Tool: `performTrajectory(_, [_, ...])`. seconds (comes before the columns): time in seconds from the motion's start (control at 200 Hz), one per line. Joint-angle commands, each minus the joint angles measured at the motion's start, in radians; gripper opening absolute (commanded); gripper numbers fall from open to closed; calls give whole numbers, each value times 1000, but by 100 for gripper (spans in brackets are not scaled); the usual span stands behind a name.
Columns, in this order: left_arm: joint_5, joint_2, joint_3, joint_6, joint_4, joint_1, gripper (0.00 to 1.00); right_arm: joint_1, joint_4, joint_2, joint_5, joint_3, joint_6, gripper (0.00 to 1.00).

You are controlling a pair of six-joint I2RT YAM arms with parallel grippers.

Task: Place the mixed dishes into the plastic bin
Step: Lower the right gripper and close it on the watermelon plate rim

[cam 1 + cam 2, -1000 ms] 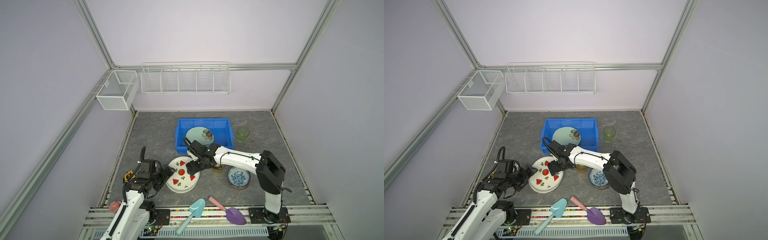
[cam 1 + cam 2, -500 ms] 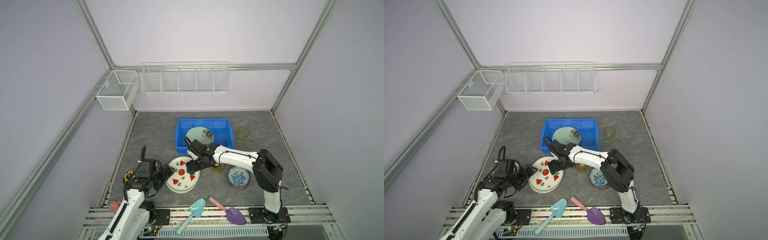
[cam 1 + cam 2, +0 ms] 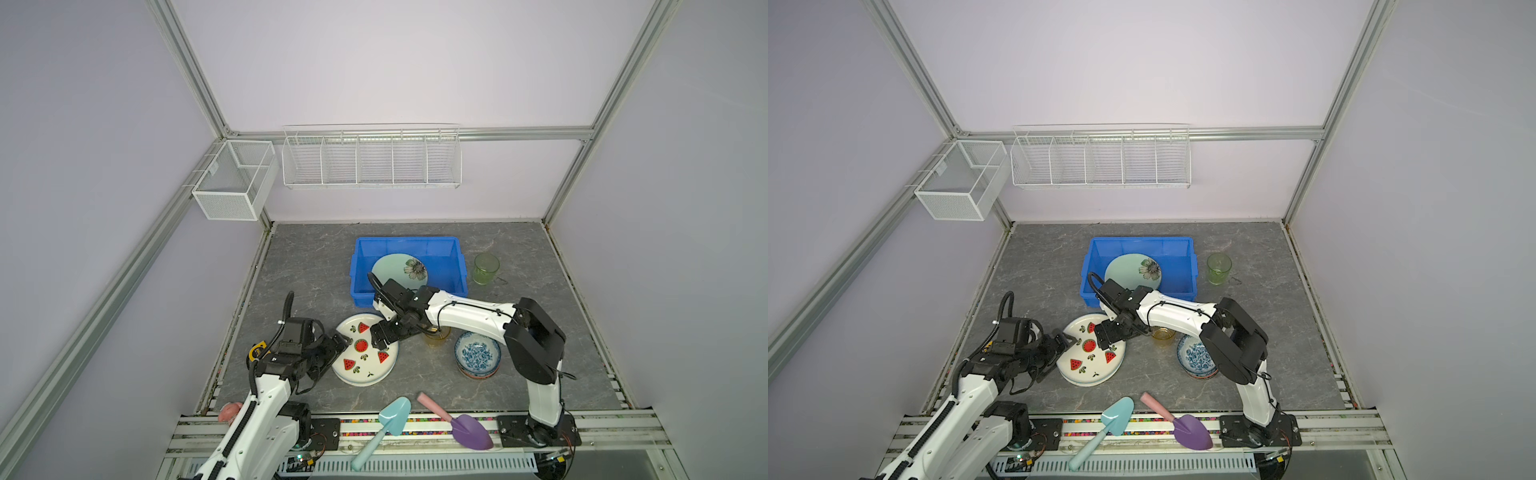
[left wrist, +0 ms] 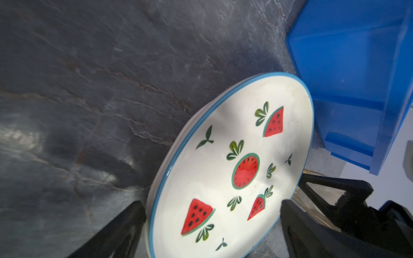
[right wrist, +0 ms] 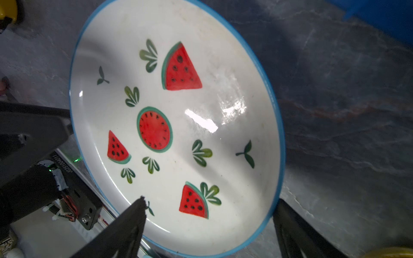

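The amber glass tumbler (image 3: pixel 436 338) is mostly hidden under the right arm. Both arms reach low to the round white watermelon-print plate (image 3: pixel 365 355), which lies on the grey marbled table (image 3: pixel 307 266) just in front of the bright blue rectangular plastic bin (image 3: pixel 409 242). The left gripper (image 3: pixel 341 341) is spread wide at the plate's left rim, and the right gripper (image 3: pixel 382 341) is spread wide over its right rim. Neither clamps it. A pale green floral plate (image 3: pixel 397 270) lies inside the bin.

Left pincer (image 3: pixel 338 347) low, jaws spread wide; right pincer (image 3: pixel 381 338) facing it, likewise spread.
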Motion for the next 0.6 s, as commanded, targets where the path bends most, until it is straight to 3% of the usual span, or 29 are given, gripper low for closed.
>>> performTrajectory(0.0, [10, -1, -13, 9, 19, -7, 94, 2, 51, 14, -62, -6, 13, 90])
performTrajectory(0.24, [24, -2, -19, 11, 31, -8, 92, 2, 70, 21, -91, -10, 18, 91])
performTrajectory(0.595, [32, -59, -14, -5, 28, -10, 74, 2, 69, 29, -100, -12, 18, 91])
